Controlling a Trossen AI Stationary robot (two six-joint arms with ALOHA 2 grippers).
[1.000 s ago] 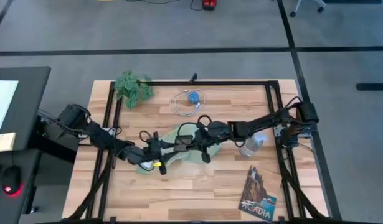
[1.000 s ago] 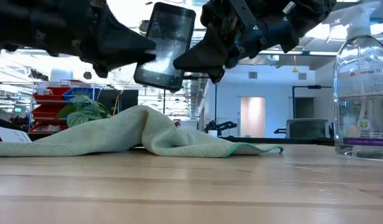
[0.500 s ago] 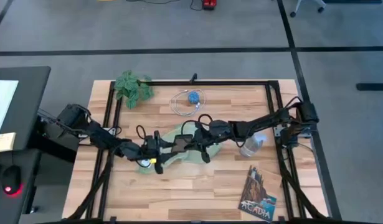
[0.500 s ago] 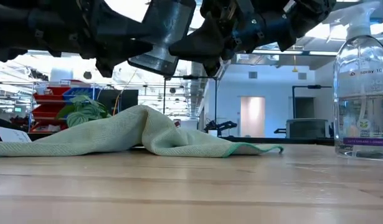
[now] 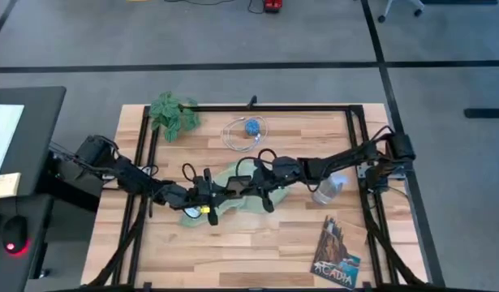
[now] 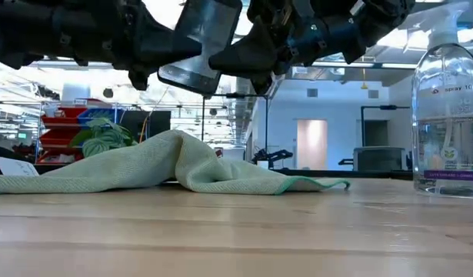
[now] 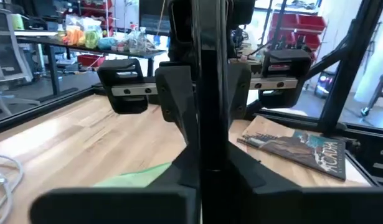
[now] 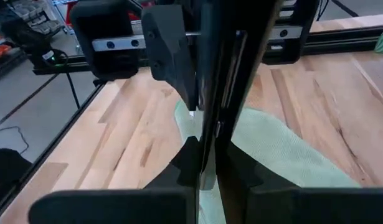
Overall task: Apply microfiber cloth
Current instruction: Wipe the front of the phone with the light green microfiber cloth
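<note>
The cloth (image 6: 182,165) lies rumpled mid-counter (image 5: 265,239). Above it, the left gripper (image 5: 210,189) and right gripper (image 5: 251,185) meet, both pinching the phone (image 6: 201,48) from opposite ends, clear of the cloth.

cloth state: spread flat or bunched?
Bunched. The pale sage-green microfiber cloth lies on the wooden table with a raised hump in the middle, edges trailing flat, neither gripper touching it in the low view.
</note>
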